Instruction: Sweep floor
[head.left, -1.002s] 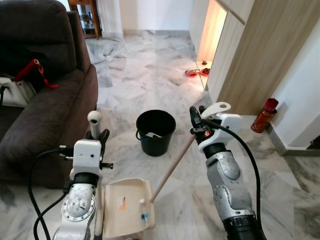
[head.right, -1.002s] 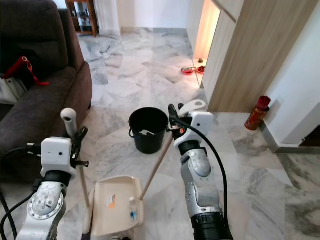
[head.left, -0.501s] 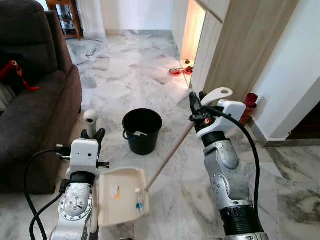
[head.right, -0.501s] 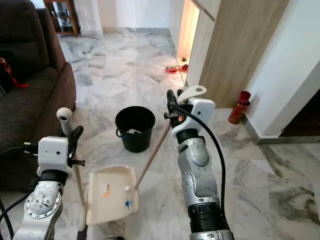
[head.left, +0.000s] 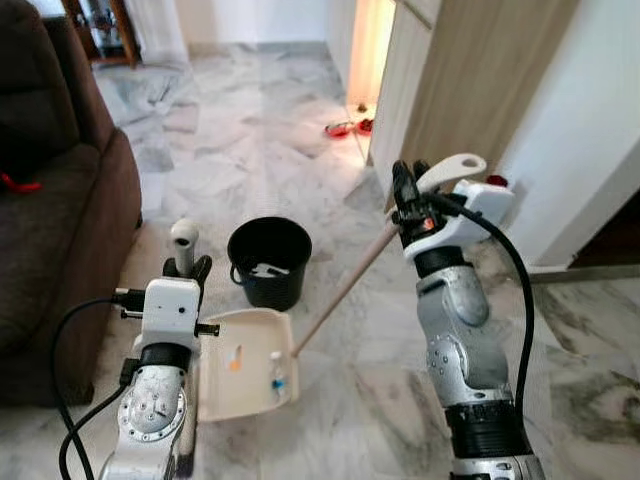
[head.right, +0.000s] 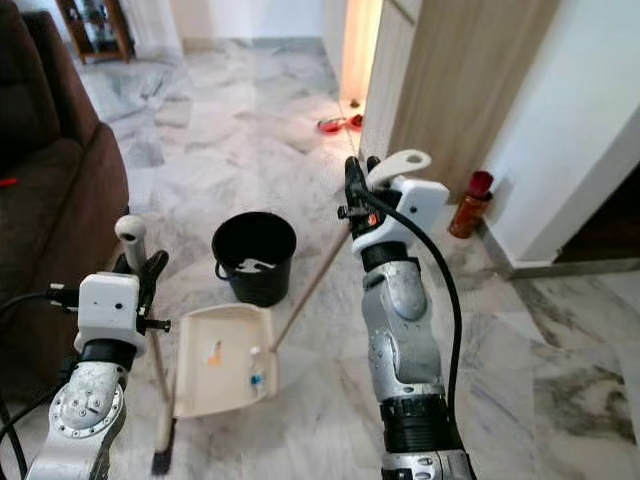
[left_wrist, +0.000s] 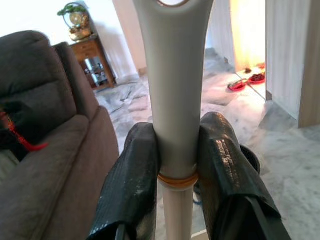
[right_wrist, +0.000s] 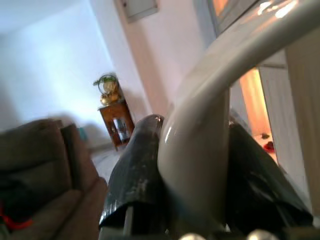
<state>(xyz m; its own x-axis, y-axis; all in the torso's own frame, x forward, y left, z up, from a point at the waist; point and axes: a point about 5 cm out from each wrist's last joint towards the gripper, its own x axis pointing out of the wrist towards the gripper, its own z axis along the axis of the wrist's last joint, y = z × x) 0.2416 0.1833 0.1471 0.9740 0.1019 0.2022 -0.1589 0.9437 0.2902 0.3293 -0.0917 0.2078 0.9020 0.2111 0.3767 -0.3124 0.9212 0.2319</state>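
Note:
My left gripper (head.left: 189, 270) is shut on a broom's white handle (left_wrist: 175, 90), which stands upright; its dark brush (head.right: 160, 462) reaches the floor. My right gripper (head.left: 408, 192) is raised and shut on the cream grip (right_wrist: 210, 125) of a long wooden pole (head.left: 345, 290). That pole slants down to a cream dustpan (head.left: 240, 362), which carries a small orange scrap and a small blue and white piece. A black bucket (head.left: 268, 262) stands on the marble floor just beyond the dustpan.
A brown sofa (head.left: 55, 210) lies along my left. A wooden cabinet wall (head.left: 470, 80) rises on the right, with a red bottle (head.right: 466, 205) at its foot. Red bowls (head.left: 345, 128) sit on the floor further ahead. Open marble floor (head.left: 250, 130) stretches beyond the bucket.
The whole view has shifted, so the camera moved; the sofa now sits further left. The dustpan has come closer to the bucket. Both grips are unchanged.

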